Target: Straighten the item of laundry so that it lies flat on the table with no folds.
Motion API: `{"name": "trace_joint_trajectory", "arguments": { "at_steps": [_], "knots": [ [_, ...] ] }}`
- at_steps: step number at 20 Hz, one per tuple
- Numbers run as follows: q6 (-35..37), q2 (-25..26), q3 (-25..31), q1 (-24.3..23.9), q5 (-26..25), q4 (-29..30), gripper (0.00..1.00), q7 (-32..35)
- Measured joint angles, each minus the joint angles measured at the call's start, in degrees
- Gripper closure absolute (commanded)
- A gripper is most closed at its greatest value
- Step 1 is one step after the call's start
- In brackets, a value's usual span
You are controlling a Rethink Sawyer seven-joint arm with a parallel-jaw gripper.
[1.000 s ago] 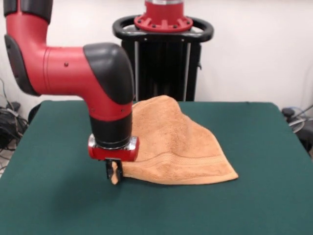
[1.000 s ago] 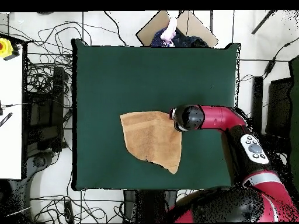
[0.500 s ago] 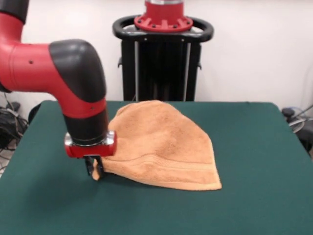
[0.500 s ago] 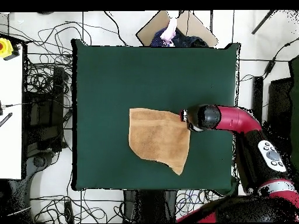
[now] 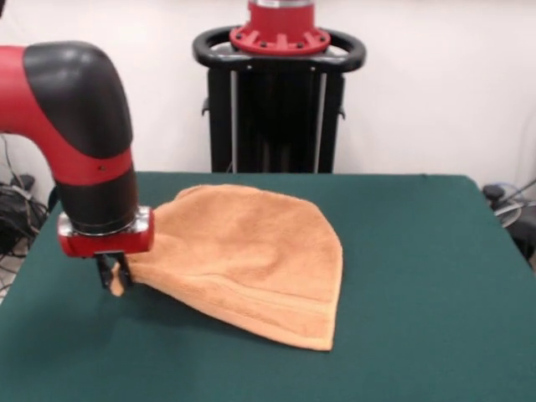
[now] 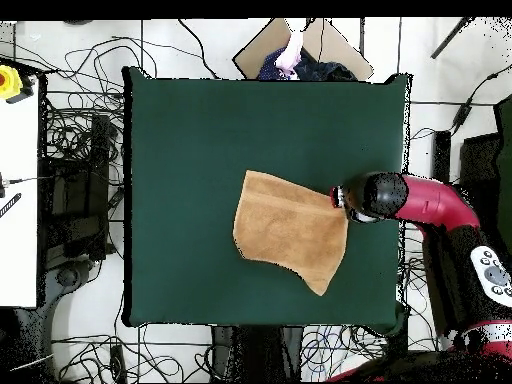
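**Dragging the towel by its corner**

Green felt spreads wide on every side of the towel (image 5: 251, 260), which lies near the middle of the table (image 5: 419, 276). My fingers (image 5: 113, 275) are clenched on one towel corner, held just above the felt. Over the last second I have pulled that corner sideways toward the table edge, and the whole cloth slid along with it, changing its outline. It looks flatter now, though the rounded far side suggests a fold remains. I judge the task partly done; another corner probably needs pulling out.

Arm (image 5: 79, 126) cut by left edge; towel (image 5: 251, 260) tag unseen
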Motion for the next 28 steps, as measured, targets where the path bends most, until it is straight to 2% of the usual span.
{"name": "trace_joint_trajectory", "arguments": {
  "at_steps": [8,15,22,24,28],
  "knots": [
    [0.01,1.17,0.07,-0.70,-0.12,-4.13,1.00,-0.38],
    [0.01,5.21,1.11,-2.02,-0.14,-9.85,1.00,-1.17],
    [0.04,9.34,2.54,-3.09,-0.19,-14.76,1.00,-8.01],
    [0.14,10.53,3.12,-3.19,-0.32,-16.46,1.00,-11.74],
    [1.71,10.74,3.33,-3.17,-0.34,-17.47,1.00,-15.90]
  ]
}}
